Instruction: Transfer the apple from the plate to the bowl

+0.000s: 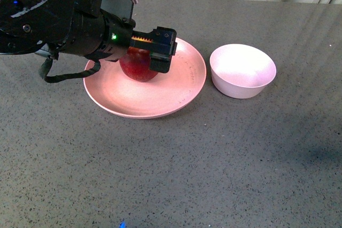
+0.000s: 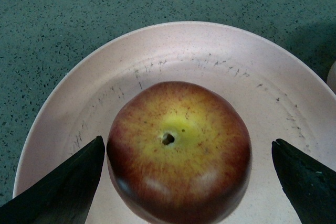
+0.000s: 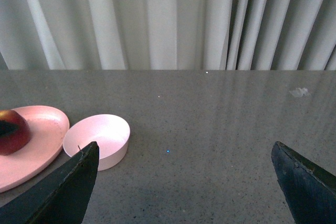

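Observation:
The dark red apple [image 1: 137,67] sits on the wide pink plate [image 1: 176,94], left of the table's middle. My left gripper [image 1: 152,57] hangs over it, open, with a finger on either side. In the left wrist view the apple [image 2: 178,148] shows its yellow stem patch between the two dark fingertips [image 2: 68,182], close to one and apart from the other. The pale bowl [image 1: 243,70] stands empty just right of the plate. My right gripper [image 3: 184,182] is open over bare table, and its view shows the bowl [image 3: 100,137], plate [image 3: 37,140] and apple [image 3: 11,132] off to one side.
The grey speckled tabletop [image 1: 214,164] stretches in front of and to the right of the dishes. A pale pleated curtain [image 3: 168,19] hangs behind the table's far edge. The left arm's black body and cable [image 1: 64,73] overhang the plate's left side.

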Motion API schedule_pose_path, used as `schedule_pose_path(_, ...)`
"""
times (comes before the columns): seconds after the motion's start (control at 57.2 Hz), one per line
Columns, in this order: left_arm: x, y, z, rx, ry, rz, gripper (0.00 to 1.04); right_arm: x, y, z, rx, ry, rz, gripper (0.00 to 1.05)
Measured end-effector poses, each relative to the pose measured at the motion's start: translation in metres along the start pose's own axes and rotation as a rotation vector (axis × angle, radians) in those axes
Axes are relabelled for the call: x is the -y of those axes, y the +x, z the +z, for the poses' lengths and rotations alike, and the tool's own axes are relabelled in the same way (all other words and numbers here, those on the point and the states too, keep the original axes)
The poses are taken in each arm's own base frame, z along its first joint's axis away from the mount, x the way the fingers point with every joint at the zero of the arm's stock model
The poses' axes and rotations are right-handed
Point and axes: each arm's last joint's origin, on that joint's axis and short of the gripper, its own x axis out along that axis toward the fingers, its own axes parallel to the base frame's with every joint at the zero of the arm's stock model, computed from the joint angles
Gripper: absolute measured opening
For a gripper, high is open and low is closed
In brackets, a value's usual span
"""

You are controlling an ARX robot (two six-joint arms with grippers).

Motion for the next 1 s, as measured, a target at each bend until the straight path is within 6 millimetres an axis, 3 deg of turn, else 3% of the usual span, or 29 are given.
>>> schedule_pose_path(0.332,-0.001,0.013,0.003,-0.012,0.002,0.010,0.96,0.000,0.000,0.000,0.000,0.000,0.000,0.96)
schedule_pose_path(0.455,0.000,0.013,0.003,-0.014,0.004,0.017,0.80,0.000,0.000,0.000,0.000,0.000,0.000,0.96)
schedule_pose_path(0.682,0.007,0.008,0.006,-0.003,0.012,0.004,0.74,0.000,0.000,0.000,0.000,0.000,0.000,0.96)
schedule_pose_path(0.822,0.018,-0.004,0.018,0.036,0.023,-0.020,0.73,0.000,0.000,0.000,0.000,0.000,0.000,0.96)
schedule_pose_path(0.997,0.054,-0.030,0.043,0.110,0.038,-0.117,0.73,0.000,0.000,0.000,0.000,0.000,0.000,0.96)
